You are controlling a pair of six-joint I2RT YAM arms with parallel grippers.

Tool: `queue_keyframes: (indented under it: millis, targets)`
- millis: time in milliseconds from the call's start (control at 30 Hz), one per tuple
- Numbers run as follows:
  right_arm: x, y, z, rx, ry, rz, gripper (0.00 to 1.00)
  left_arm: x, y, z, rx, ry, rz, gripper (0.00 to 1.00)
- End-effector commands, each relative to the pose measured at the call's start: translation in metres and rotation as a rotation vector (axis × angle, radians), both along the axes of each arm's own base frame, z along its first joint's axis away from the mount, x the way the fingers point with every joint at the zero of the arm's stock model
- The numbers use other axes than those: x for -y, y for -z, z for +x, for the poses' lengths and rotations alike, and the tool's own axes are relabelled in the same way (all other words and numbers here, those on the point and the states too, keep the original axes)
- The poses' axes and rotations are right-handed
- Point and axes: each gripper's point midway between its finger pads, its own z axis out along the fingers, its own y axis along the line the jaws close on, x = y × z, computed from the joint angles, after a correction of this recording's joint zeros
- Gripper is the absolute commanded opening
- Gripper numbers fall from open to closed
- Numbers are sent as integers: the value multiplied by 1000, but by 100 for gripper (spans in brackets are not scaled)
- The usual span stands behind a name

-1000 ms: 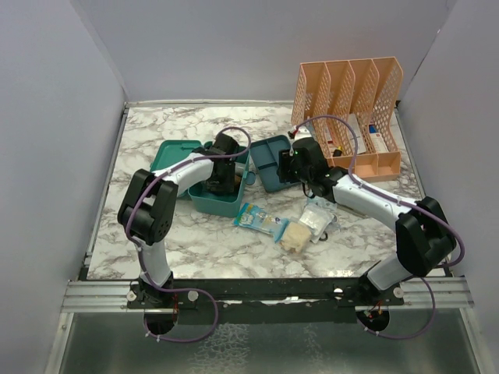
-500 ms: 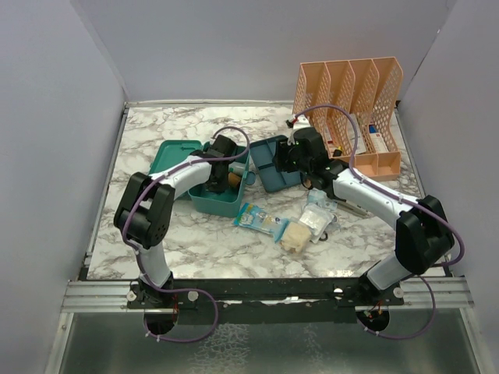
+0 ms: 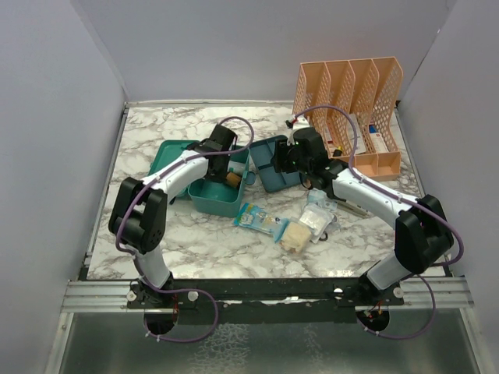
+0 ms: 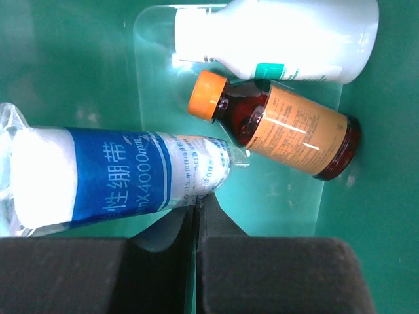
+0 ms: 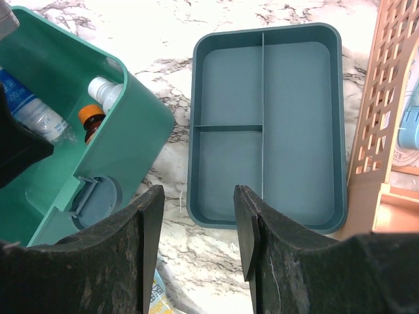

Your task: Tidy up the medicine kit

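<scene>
Left tool (image 4: 196, 212) pressed together beside bandage roll (image 4: 118, 176); lift and you may snag its wrapper. Right tool (image 5: 196, 196) spread above insert tray (image 5: 301, 131).

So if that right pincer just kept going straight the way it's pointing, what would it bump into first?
Most likely the empty divided tray: the open right pincer points down at its near edge, beside the green box. Depth is hard to judge.

Bright, even light, soft shadows
Glare blows out the white bottle (image 4: 281, 33); the left gripper (image 4: 197, 209) up close is dark and blurry.
</scene>
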Motion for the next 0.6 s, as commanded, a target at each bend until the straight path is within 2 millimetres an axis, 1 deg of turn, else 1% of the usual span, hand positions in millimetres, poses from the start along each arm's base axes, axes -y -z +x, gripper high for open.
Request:
queue_keyframes:
  millis: [0, 100, 300, 400, 433, 500, 533, 567]
  targets:
    - [-5, 3, 1, -17, -6, 29, 48, -10, -16, 4, -25, 156, 109, 0]
    - [-6, 5, 0, -28, -7, 30, 47, -20, -13, -3, -85, 195, 179, 0]
    - [-6, 11, -2, -52, -3, 34, 47, -44, -3, -28, -228, 262, 310, 0]
    - [-7, 14, -3, -66, -6, 36, 47, -51, -8, -26, -223, 260, 349, 0]
    - [-8, 15, -4, -70, -8, 39, 47, -53, -10, -24, -217, 254, 364, 4]
    - [-9, 17, -5, -76, -16, 44, 47, -55, -11, -20, -207, 233, 382, 19]
    - [-10, 17, -6, -79, -20, 47, 47, -54, -11, -18, -204, 228, 377, 27]
    - [-10, 18, -6, -80, -21, 48, 47, -52, -11, -17, -202, 225, 367, 33]
